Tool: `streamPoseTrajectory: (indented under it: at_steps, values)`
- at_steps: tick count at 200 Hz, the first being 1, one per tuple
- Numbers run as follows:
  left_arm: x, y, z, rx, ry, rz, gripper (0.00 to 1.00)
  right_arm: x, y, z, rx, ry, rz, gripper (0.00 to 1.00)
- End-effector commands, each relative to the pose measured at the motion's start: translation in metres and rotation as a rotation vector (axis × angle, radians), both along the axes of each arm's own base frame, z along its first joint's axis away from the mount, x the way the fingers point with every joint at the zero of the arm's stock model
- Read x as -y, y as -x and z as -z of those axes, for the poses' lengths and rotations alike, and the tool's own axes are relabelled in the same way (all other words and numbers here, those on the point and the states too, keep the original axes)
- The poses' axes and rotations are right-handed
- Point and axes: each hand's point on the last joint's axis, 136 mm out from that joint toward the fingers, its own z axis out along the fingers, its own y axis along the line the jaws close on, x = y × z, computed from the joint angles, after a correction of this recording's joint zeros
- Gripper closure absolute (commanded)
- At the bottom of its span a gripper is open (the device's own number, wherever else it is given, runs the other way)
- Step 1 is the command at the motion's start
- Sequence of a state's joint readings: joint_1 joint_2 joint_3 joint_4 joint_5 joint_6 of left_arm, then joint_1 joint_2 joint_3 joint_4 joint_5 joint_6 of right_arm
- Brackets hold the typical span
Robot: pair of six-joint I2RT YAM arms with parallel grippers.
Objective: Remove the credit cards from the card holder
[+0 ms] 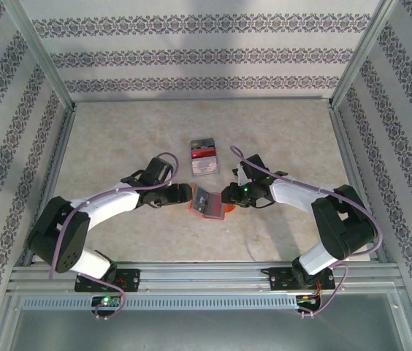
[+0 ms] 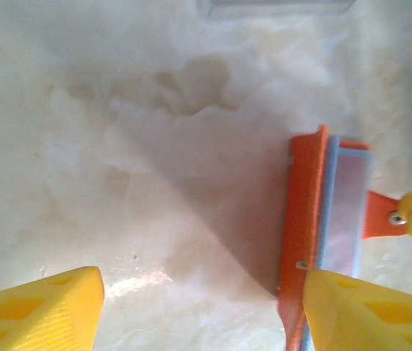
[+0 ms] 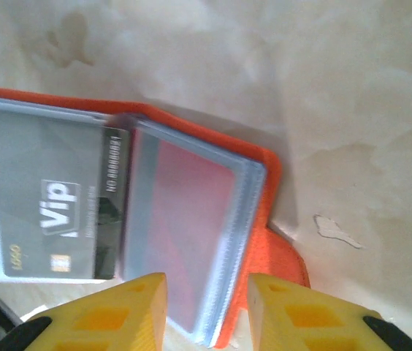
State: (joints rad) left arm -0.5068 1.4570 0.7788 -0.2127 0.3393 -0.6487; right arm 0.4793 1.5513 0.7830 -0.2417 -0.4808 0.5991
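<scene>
The orange card holder [image 1: 219,212] lies open in the middle of the table, between both grippers. In the right wrist view its clear sleeves show a grey "Vip" credit card [image 3: 52,197] on the left and a red card [image 3: 184,219] on the right. My right gripper [image 3: 207,292] hovers over the lower edge of the sleeve stack. Its jaws are apart and nothing is pinched between them. My left gripper [image 2: 202,292] is wide open over bare table, its right finger [image 2: 367,307] at the holder's orange edge [image 2: 304,234].
A clear tray [image 1: 204,157] with red and pale contents stands just behind the holder. Patterned walls and a metal frame enclose the table on three sides. Bare marbled tabletop spreads to the left, right and back.
</scene>
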Motion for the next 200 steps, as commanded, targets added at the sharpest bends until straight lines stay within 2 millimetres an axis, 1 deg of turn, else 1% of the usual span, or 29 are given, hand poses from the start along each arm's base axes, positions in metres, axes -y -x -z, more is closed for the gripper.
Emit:
streamPoseTrajectory:
  at_steps: [1,30,51,88,109,117,136,147,158,173,200]
  values:
    - [0.005,-0.012,-0.033,0.078,0.059,0.033,0.27,-0.008,-0.007,-0.022,0.041,-0.065,-0.013,0.65]
    - [0.019,-0.017,-0.055,0.106,0.141,0.062,0.28,-0.011,-0.010,-0.030,0.046,-0.077,-0.005,0.64]
    - [0.030,-0.019,-0.063,0.108,0.208,0.073,0.30,-0.014,-0.009,-0.031,0.039,-0.082,-0.011,0.64]
    - [0.038,-0.017,-0.055,0.074,0.257,0.079,0.30,-0.028,-0.009,-0.032,0.039,-0.133,-0.034,0.66]
    - [0.037,-0.016,-0.048,0.062,0.255,0.074,0.30,-0.034,-0.010,-0.032,0.030,-0.169,-0.032,0.66]
    - [0.037,-0.016,-0.046,0.060,0.251,0.071,0.30,-0.033,-0.011,-0.032,0.035,-0.161,-0.028,0.65]
    - [0.038,-0.015,-0.043,0.050,0.251,0.076,0.30,-0.022,-0.014,-0.029,0.051,-0.110,0.013,0.60]
    - [0.042,-0.014,-0.043,0.044,0.258,0.085,0.30,-0.016,-0.015,-0.028,0.049,-0.105,0.036,0.60]
    - [0.047,-0.013,-0.043,0.040,0.269,0.093,0.30,-0.014,-0.013,-0.027,0.040,-0.116,0.039,0.60]
    - [0.056,-0.012,-0.045,0.038,0.291,0.111,0.29,-0.020,-0.011,-0.029,0.035,-0.148,0.017,0.63]
    - [0.063,-0.012,-0.044,0.035,0.294,0.125,0.29,-0.037,-0.012,-0.036,0.045,-0.219,-0.020,0.67]
